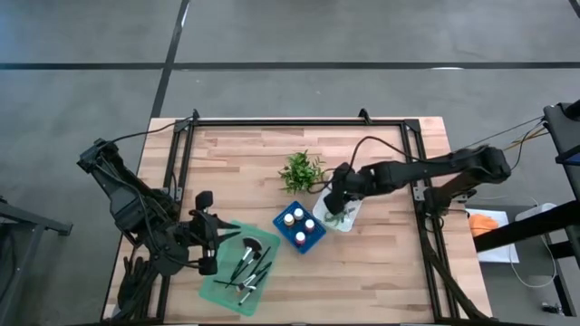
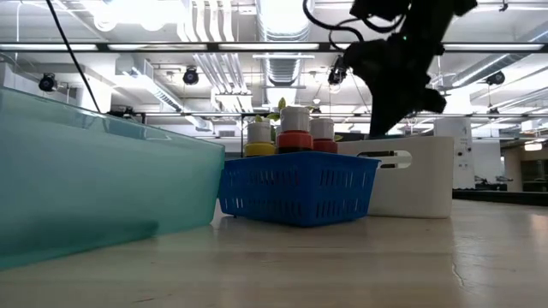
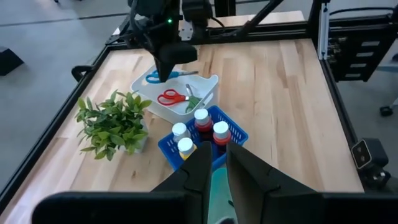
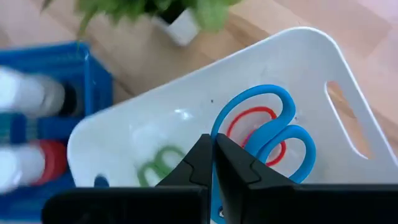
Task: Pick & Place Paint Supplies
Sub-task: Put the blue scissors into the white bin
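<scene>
My right gripper [image 1: 333, 206] hangs over the white tray [image 1: 352, 215], shut on the blue scissors [image 4: 267, 127]. Red scissors [image 3: 169, 96] and green scissors [image 3: 193, 102] lie flat on the tray's floor. Several paint bottles [image 1: 299, 225] with white caps stand upright in a blue basket [image 1: 288, 234] beside it. Dark-handled brushes [image 1: 249, 267] lie in a teal tray [image 1: 213, 285]. My left gripper [image 1: 216, 240] waits at that tray's left edge, its fingers slightly open with nothing seen between them. My right gripper pinches the blue scissors between its two fingers, near where the handle loops meet the blades [image 4: 214, 140]. The fingers come from above, pointing down. The handle loops stick out to one side, nearer the camera than the red scissors on the tray floor. The blades are hidden behind the fingers.
A small leafy plant [image 1: 302, 170] in a white pot stands just beyond the white tray and the basket. Black rails frame the wooden table [image 1: 381, 272] on its left, far and right sides. Bare wood lies near the front right.
</scene>
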Controlling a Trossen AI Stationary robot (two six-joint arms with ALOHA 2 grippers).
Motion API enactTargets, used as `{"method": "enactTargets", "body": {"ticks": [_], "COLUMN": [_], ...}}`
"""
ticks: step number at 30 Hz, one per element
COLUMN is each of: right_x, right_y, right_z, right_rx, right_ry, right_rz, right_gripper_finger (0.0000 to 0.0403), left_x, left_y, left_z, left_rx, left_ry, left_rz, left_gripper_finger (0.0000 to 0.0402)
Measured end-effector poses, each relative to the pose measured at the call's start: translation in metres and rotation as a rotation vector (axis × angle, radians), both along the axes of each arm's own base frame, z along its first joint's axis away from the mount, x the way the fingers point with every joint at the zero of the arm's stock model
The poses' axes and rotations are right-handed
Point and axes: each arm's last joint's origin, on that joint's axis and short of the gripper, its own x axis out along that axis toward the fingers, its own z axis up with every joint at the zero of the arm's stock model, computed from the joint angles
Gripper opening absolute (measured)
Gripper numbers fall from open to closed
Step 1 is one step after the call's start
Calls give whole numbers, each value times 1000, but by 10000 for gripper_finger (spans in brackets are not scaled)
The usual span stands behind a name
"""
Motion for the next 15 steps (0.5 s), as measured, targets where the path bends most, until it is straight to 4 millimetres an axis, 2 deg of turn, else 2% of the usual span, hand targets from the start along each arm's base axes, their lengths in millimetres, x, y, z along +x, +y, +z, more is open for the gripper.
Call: {"method": "enactTargets", "body": {"ticks": [3,9,15], "right_x": [-5,-9,-9], "right_y": [-6,-8,-9], "right_z": [-9,-28,-32], "right_rx": [32,48,9], "right_ry": [-54,-11,-36], "right_rz": [-56,-99,-132], "right_gripper_finger": [7,8,8], "left_x": [0,1,2], "left_y": [0,2,3], "left_z": [0,0,-1], "left_rx": [-1,2,6], "left_ry": [-2,2,5], "left_rz": [7,16,21], "left_gripper_finger": [56,56,56]}}
